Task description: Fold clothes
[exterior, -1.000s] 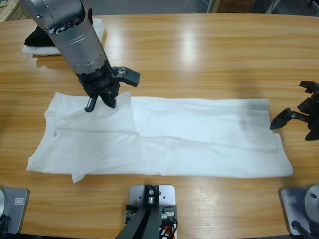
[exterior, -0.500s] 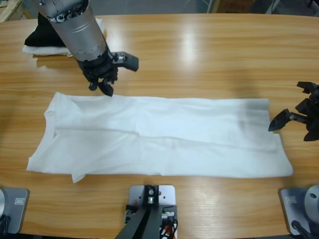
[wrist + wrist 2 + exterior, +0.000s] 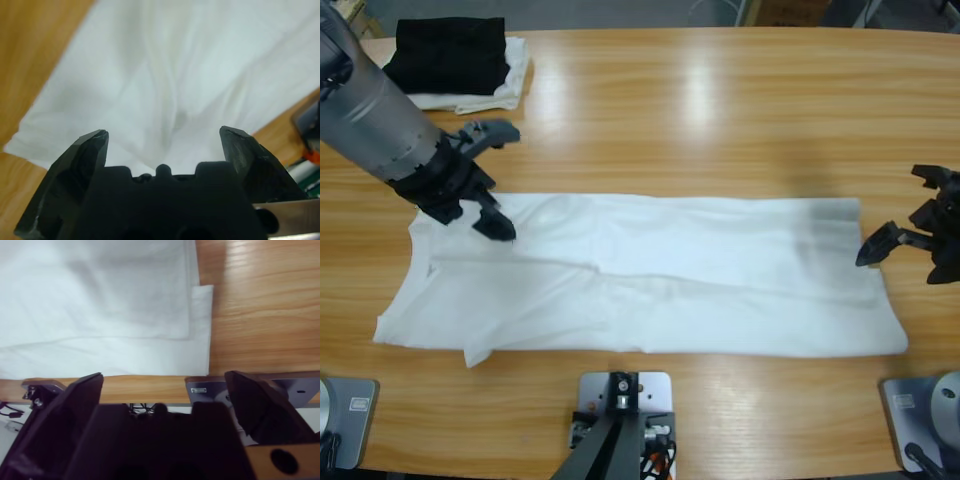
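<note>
The clothes, a white T-shirt (image 3: 670, 270), lie flat on the table, folded into a long band from left to right. My left gripper (image 3: 468, 218) hovers open over the shirt's left end. In the left wrist view white cloth (image 3: 200, 65) fills the space beyond the gripper (image 3: 162, 137), with nothing between the fingers. My right gripper (image 3: 898, 215) stands open just off the shirt's right end. The right wrist view looks past the open gripper (image 3: 162, 377) at the shirt's corner (image 3: 100, 300) and bare wood.
A black folded garment (image 3: 452, 52) rests on a white folded one (image 3: 510, 80) at the table's back left corner. Bare wooden table (image 3: 720, 110) stretches behind the shirt. The table's front edge runs close below the shirt.
The left arm lifted off the shirt's upper edge, then swung left and came down over its left end. The black garment is uncovered. The right gripper barely moved.
</note>
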